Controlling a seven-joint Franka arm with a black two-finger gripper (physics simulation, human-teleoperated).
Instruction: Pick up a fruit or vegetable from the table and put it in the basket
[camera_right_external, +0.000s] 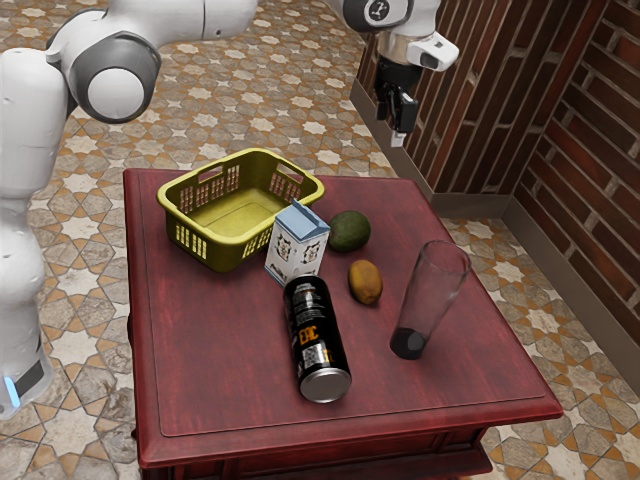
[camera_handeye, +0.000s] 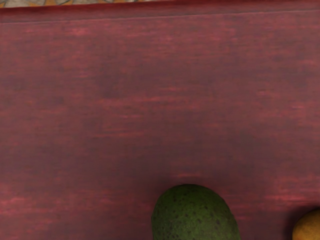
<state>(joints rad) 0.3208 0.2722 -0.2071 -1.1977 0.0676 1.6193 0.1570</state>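
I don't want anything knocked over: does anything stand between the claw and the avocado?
Nothing visible does. The claw hangs above the table, with open space down to the avocado. The milk carton stands close beside it, toward the basket, so a low approach from there might bump the carton.

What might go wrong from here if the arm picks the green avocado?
The carton stands close beside the avocado, so the gripper might knock it over while coming down. The avocado's rounded sides could let it roll or slip in an off-centre grasp. On the way over, a low carry might clip the carton or the basket's raised rim.
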